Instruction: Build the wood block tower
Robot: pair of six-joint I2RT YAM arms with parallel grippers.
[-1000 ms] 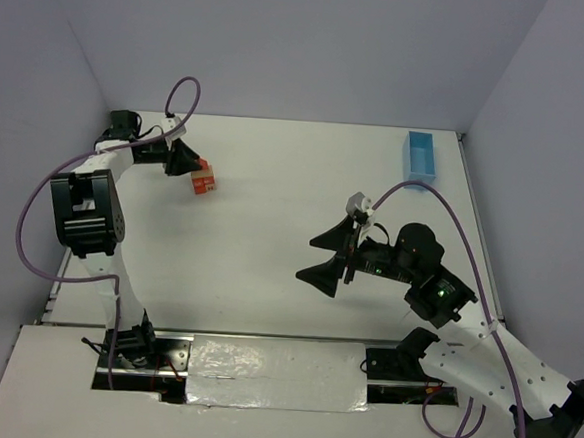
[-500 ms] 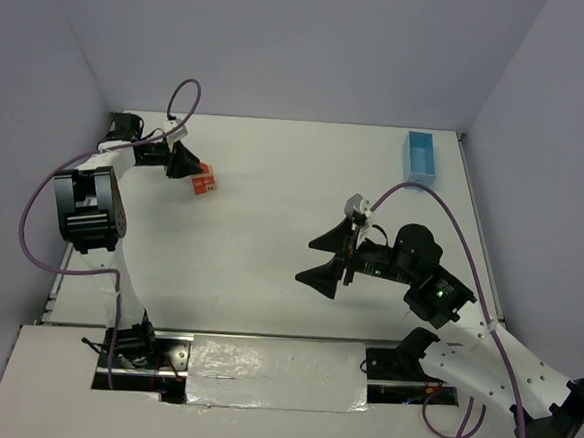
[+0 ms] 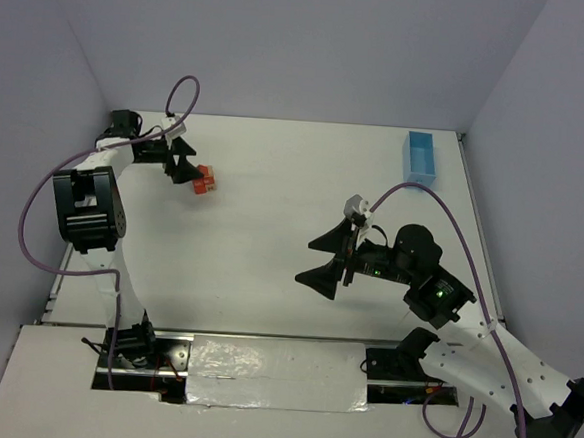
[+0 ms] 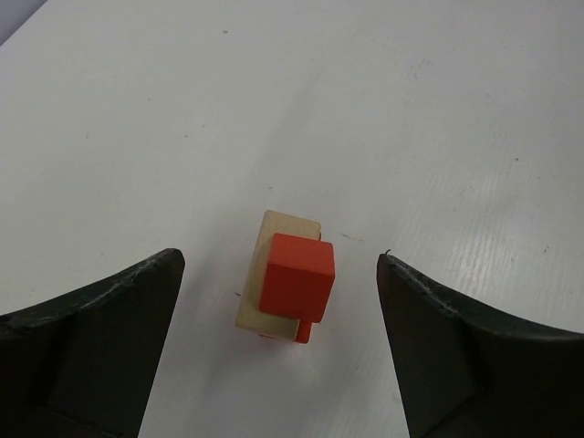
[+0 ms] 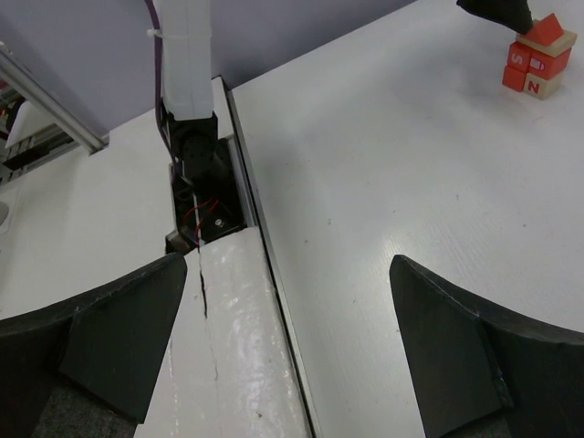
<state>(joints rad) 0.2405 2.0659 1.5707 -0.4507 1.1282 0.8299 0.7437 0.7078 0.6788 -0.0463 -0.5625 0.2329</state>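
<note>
Robot lab bench: white table (image 3: pixel 273 208), bare lilac walls (image 3: pixel 304 49).

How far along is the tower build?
Done: the wood block tower stands unaided, red block on top. In hand: nothing; left gripper open, not touching it, right gripper open, far off. Left: no loose blocks show, so probably only pulling that arm clear.

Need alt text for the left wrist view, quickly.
The wood block tower, a red-orange cube atop a pale tan block, stands on the white table between the dark fingers of the open left gripper, touching neither.
</note>
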